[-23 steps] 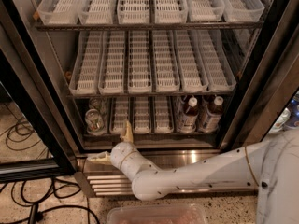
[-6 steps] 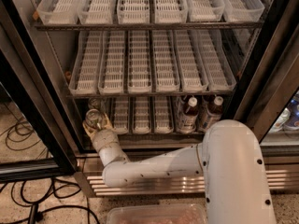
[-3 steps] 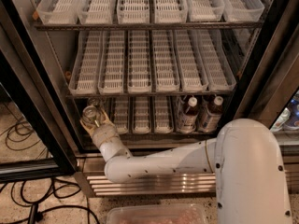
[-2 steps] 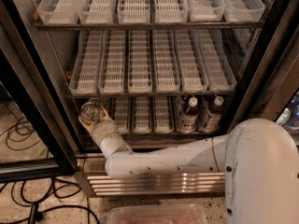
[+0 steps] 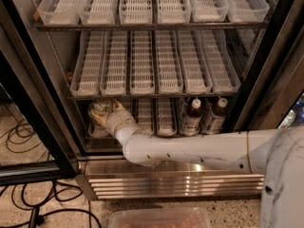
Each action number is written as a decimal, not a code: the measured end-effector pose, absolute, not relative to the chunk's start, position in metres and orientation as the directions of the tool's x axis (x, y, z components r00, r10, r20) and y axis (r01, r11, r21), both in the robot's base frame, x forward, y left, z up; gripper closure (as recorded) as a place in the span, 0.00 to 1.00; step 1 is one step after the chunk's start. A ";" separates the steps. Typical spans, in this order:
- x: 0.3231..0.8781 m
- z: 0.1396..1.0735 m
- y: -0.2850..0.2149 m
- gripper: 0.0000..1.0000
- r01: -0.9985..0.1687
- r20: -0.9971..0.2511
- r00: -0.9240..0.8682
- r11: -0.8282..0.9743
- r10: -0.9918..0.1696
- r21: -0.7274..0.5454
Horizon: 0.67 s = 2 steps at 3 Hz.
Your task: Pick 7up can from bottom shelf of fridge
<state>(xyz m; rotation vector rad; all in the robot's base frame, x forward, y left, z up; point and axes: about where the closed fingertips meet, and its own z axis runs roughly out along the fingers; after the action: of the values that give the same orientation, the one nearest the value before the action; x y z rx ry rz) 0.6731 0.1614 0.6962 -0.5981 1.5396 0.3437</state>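
Fridge [image 5: 56,75]: stood open for reach.
Gripper [image 5: 105,114]: at bottom shelf [image 5: 164,123], left; apparently clamped round 7up can [image 5: 98,108] for lifting.

A glossy white tubular arm [image 5: 190,148] is seen, dotted with small dark screw holes and ringed by a thin tan seam band [image 5: 246,151], widening into a bulky white rounded shell [image 5: 282,175]. A pale ribbed wrist cuff [image 5: 119,122] is followed by the tan-fingered two-finger gripper [image 5: 107,113], clamped on the small silver-topped 7up can [image 5: 99,108] at the left of the dim bottom shelf [image 5: 165,117].
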 end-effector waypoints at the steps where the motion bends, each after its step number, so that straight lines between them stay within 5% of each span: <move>1: 0.669 0.699 0.127 1.00 -0.601 -0.982 -0.063 0.792 -0.177 -0.104; 2: 0.666 0.701 0.095 1.00 -0.643 -0.974 -0.114 0.762 -0.195 -0.077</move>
<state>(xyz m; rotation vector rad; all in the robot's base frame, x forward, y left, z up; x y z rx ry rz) 0.6657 0.0949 0.7012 -0.6717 1.6755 0.4333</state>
